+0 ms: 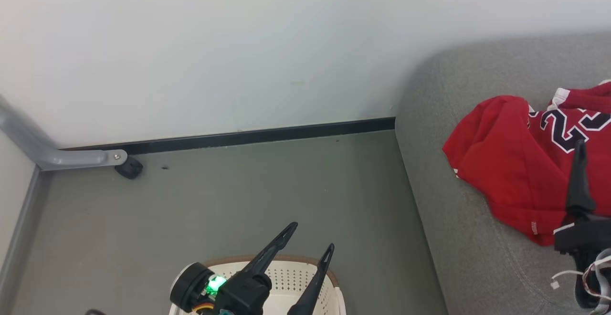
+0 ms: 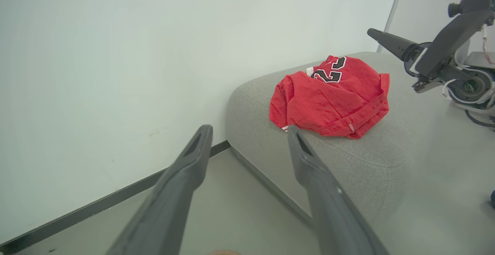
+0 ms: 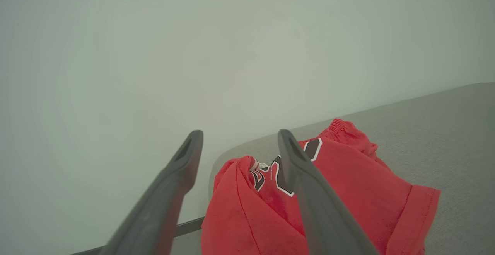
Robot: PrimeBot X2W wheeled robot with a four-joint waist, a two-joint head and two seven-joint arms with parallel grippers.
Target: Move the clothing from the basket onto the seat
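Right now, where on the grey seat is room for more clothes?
Bare seat lies between the red jersey and the seat's floor-side edge, and between the jersey and the rounded corner by the wall. Crowded at the jersey, right pincer hovering close.

A plain pale wall (image 1: pixel 238 43) rose above a black skirting strip (image 1: pixel 248 137), evenly lit. Below the strip lay a smooth grey floor (image 1: pixel 267 191). At the strip's left end a grey metal bar (image 1: pixel 71 157) ended over a black rubber foot (image 1: pixel 129 167). At its right end the strip met the rounded grey upholstered seat (image 1: pixel 453 257).
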